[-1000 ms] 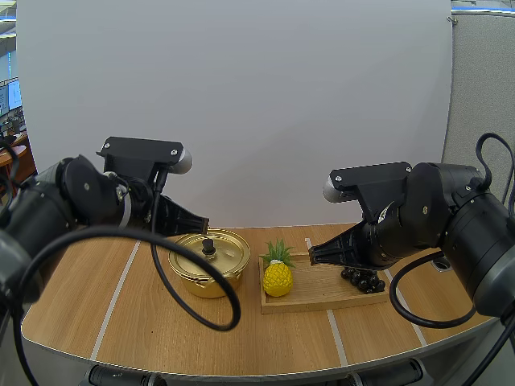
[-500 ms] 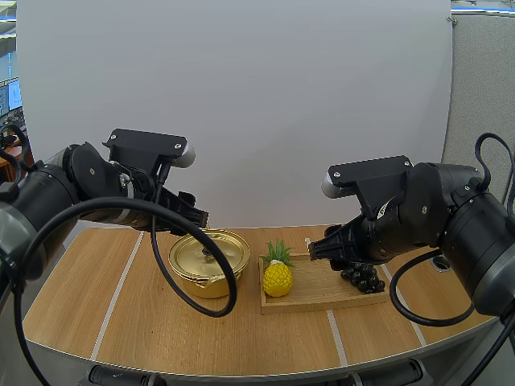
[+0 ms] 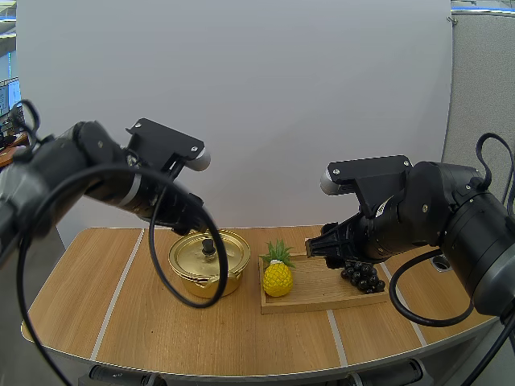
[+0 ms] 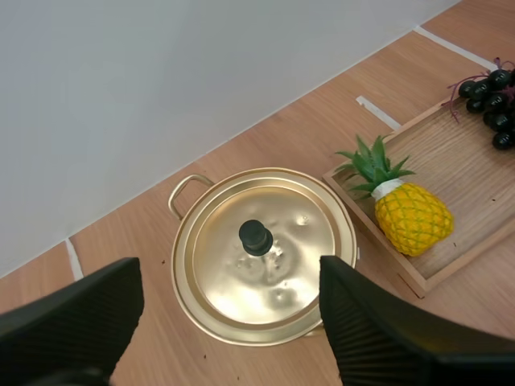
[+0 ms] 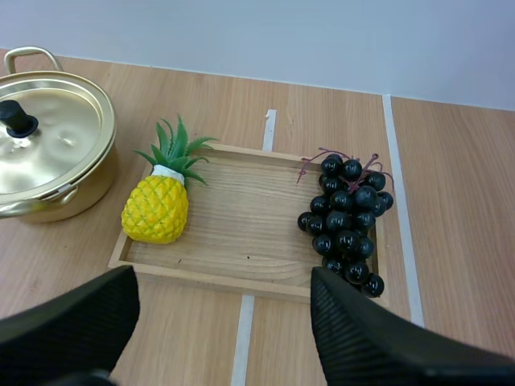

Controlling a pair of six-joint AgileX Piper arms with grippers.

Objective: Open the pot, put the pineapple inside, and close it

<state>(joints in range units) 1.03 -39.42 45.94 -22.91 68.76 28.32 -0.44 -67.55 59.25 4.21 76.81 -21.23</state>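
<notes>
Left gripper [image 4: 229, 269] hangs over the pot [image 3: 208, 283], fingers spread wide, ribbed faces turned to each other, nothing between them. Straight below that gap sits the round gold lid [image 4: 273, 273], shiny and a little dimpled, closed on the pot, its black knob [image 4: 256, 236] dead centre. A thin loop handle [image 4: 187, 191] sticks out from the pot's rim on the far side.

Off towards the other arm lies the pineapple [image 4: 412, 219]: yellow, bumpy skin, spiky green crown, on its side in the wooden tray [image 4: 475, 185], crown pointing to the far side.

Right gripper [image 5: 224, 277] hovers above the tray's near edge, fingers well apart too, and empty. Beneath it the tray is a shallow rectangle with a low rim. The pineapple is at the end nearer the pot, a bunch of dark glossy grapes [image 5: 346, 221] is at the other end, and there is bare wood between them. Pot and tray stand just beside each other. The table [image 3: 161, 322] is pale wood with light stripes, open on the near side of both grippers and out past the left one
</notes>
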